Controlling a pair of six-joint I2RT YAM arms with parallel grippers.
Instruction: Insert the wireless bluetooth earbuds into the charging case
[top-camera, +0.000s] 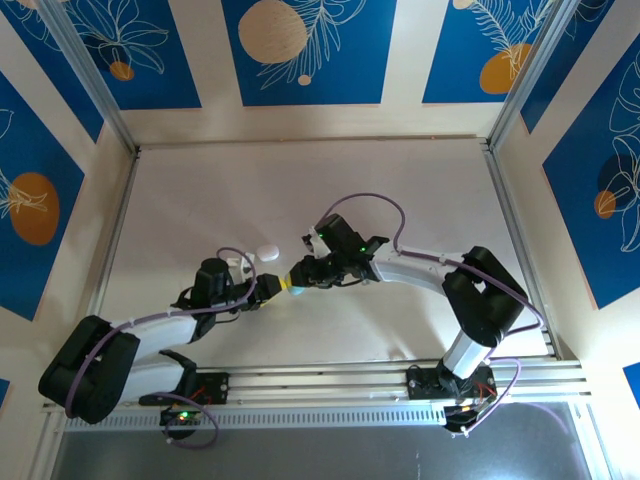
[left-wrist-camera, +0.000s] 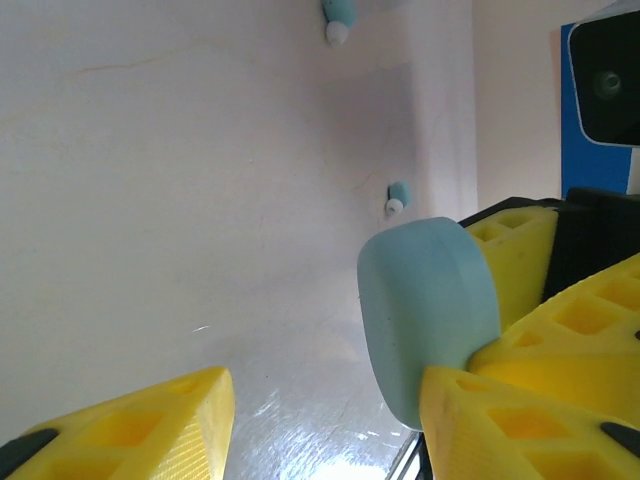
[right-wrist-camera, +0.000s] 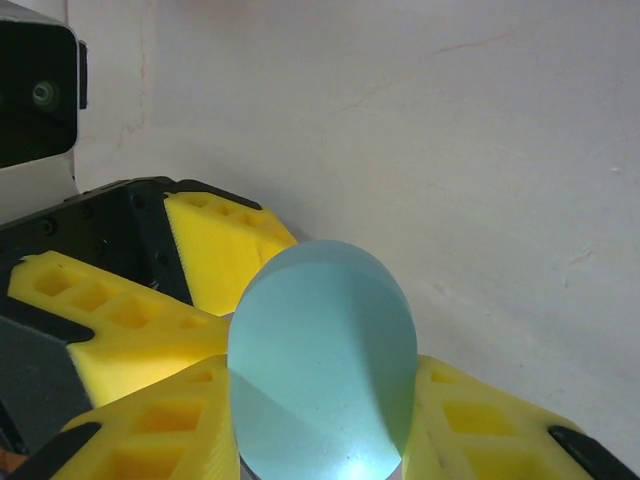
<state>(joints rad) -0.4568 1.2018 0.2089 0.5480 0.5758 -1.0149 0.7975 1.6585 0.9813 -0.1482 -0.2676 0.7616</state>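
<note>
My right gripper is shut on a pale blue oval charging case, closed, one yellow finger on each side of its rim. In the left wrist view the same case stands edge-on against my left gripper's right finger. The left gripper is open, with a wide gap over to its other finger. Two pale blue earbuds with white tips lie on the table beyond, one nearer and one farther. From above, the two grippers meet nose to nose, the left and the right.
A white oval case lies on the white table just behind the left gripper. Metal posts and blue-patterned walls ring the table. The aluminium base rail runs along the near edge.
</note>
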